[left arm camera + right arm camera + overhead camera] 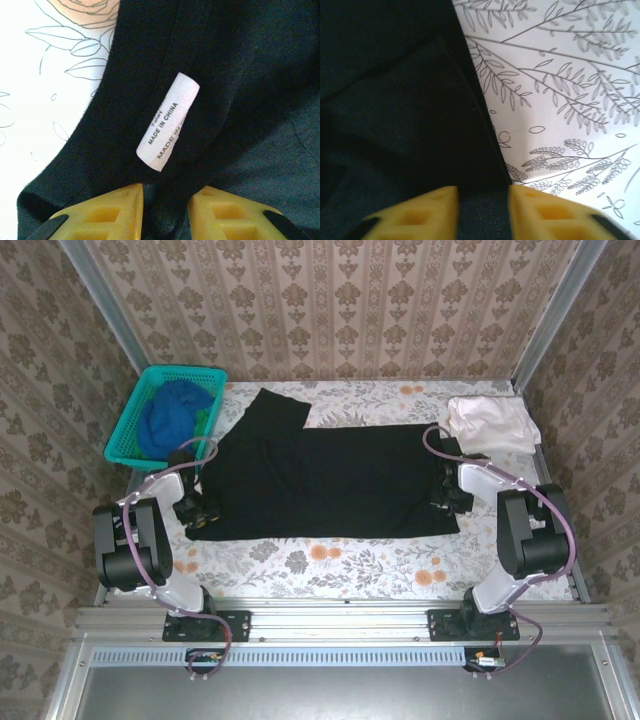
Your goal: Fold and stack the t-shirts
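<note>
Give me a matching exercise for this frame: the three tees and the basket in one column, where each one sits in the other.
Things:
1. black tee
2. blue tee
3. pale tee
4. basket

Places:
A. bunched at the table far-right corner
B. spread across the middle of the table
C. at the table's far-left corner
D. inside the basket

Pairs: 1-B, 2-D, 3-A, 4-C

The top camera looks down from above the near edge on the whole table [330,565], while each wrist camera peers closely at one end of the shirt [330,480], shared by all views.
</note>
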`<move>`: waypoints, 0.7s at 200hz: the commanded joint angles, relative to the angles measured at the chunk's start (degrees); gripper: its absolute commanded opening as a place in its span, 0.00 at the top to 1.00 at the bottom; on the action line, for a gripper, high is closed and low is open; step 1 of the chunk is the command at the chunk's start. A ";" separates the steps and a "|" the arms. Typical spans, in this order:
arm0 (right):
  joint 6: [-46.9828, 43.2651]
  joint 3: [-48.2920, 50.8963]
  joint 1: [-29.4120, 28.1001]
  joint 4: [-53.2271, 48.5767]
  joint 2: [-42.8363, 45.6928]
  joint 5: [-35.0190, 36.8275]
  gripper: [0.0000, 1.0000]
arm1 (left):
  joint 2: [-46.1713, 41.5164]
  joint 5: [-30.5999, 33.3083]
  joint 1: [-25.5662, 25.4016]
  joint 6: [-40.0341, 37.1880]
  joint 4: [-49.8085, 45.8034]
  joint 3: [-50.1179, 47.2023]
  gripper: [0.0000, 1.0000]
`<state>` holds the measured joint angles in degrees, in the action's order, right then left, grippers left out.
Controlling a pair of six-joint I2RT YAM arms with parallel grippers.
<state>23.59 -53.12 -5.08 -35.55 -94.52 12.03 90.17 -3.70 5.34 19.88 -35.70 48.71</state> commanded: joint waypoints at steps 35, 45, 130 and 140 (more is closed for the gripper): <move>0.23 0.75 1.80 -1.25 4.97 2.74 1.00 | -0.14 0.72 0.46 -0.68 -1.11 -0.28 0.70; 0.29 1.32 2.45 -1.58 6.46 3.12 1.00 | -0.14 0.80 0.48 -0.65 -1.12 -0.28 0.70; -1.18 -1.07 4.27 -3.00 1.56 -3.90 0.68 | -3.07 -0.21 0.03 0.73 -2.17 0.05 0.46; -1.43 -2.43 4.28 -4.06 3.04 -3.41 0.59 | -5.30 0.15 -0.24 0.98 -2.93 0.82 0.36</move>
<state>23.09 -51.88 -0.89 -36.07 -92.75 8.60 89.47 -3.70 5.32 19.94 -35.97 48.71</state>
